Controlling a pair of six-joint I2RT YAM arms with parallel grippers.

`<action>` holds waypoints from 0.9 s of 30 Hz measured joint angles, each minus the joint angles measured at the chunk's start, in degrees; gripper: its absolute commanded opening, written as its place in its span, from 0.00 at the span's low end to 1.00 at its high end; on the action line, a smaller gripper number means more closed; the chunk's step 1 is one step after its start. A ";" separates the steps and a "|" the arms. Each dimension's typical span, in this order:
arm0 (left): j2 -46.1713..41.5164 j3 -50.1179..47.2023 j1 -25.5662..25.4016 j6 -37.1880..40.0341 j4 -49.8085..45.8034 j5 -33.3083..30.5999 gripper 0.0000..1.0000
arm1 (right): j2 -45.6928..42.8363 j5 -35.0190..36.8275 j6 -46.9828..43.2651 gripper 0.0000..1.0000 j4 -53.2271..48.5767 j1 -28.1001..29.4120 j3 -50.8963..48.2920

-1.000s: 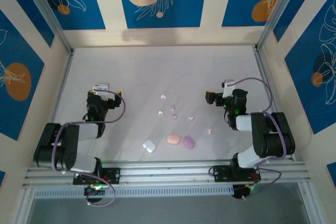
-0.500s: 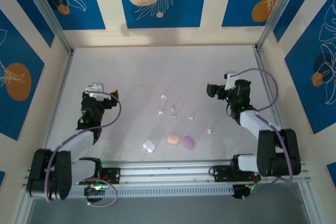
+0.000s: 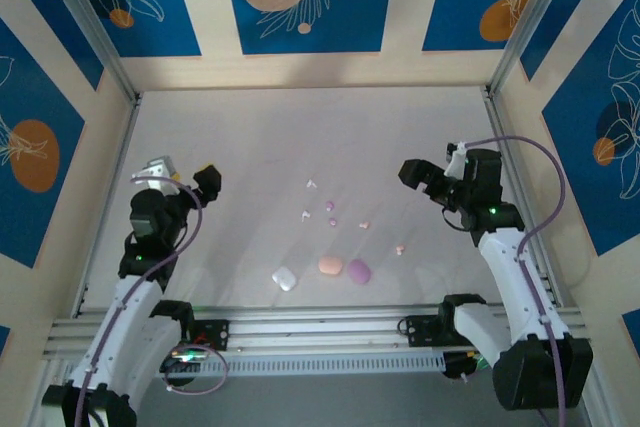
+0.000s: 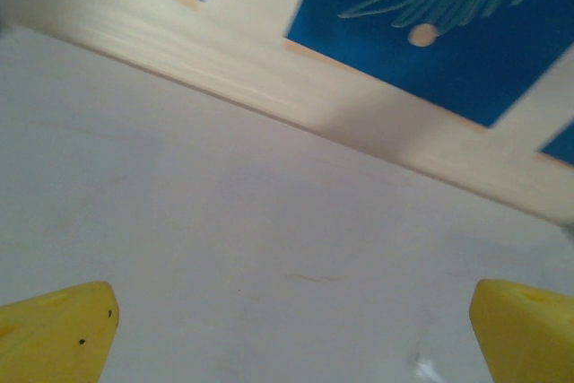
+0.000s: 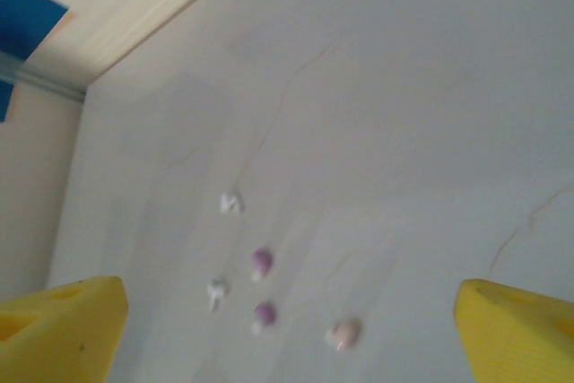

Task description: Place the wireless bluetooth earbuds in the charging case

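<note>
Several tiny earbuds lie scattered mid-table: two white (image 3: 312, 185) (image 3: 305, 215), two purple (image 3: 330, 205) (image 3: 333, 221) and two pink (image 3: 364, 224) (image 3: 399, 248). Nearer the front lie three pebble-like charging cases, white (image 3: 285, 278), pink (image 3: 330, 265) and purple (image 3: 359, 270), all shut. My left gripper (image 3: 207, 178) hovers open left of the buds, over bare table (image 4: 269, 221). My right gripper (image 3: 412, 172) hovers open to their right. In the right wrist view two white buds (image 5: 230, 203), two purple buds (image 5: 261, 261) and a pink bud (image 5: 344, 334) lie ahead between the yellow fingertips (image 5: 63, 325).
Low wooden walls with blue panels (image 3: 300, 67) border the table at the back and sides. An aluminium rail (image 3: 320, 325) with both arm bases runs along the front edge. A small white speck (image 4: 421, 367) lies on the table near the left gripper's right finger.
Both arms have unfolded from a tucked pose. The left wrist has shifted left and the right wrist right and slightly back. Earbuds and cases have not moved.
</note>
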 measured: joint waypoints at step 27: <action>6.05 6.45 -34.12 -12.50 -23.96 0.83 1.00 | 10.38 4.68 2.34 0.70 -20.48 26.99 4.79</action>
